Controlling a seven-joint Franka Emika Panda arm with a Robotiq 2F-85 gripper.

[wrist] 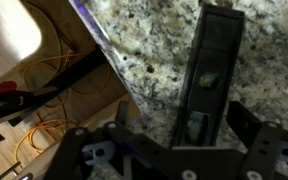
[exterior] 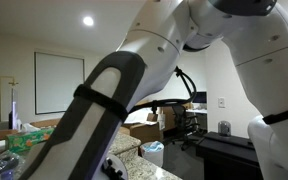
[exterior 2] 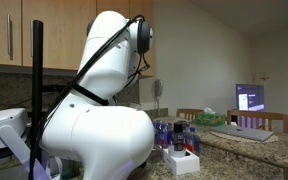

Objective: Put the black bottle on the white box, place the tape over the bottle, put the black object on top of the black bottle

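Gripper (wrist: 162, 128) low over the granite countertop (wrist: 154, 40), fingers spread apart and holding nothing, long black object (wrist: 212, 60) flat on the countertop between them, black bottle standing in a white box on the countertop.

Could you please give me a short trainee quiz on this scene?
1. True or false: in the wrist view the gripper hangs over a wooden tabletop.
2. In an exterior view, the caps of the clear bottles are: A red, B blue, C green.
3. Fill in: the long object in the wrist view is ____.
Key: 1 false, it is a granite counter; 2 B; 3 black.
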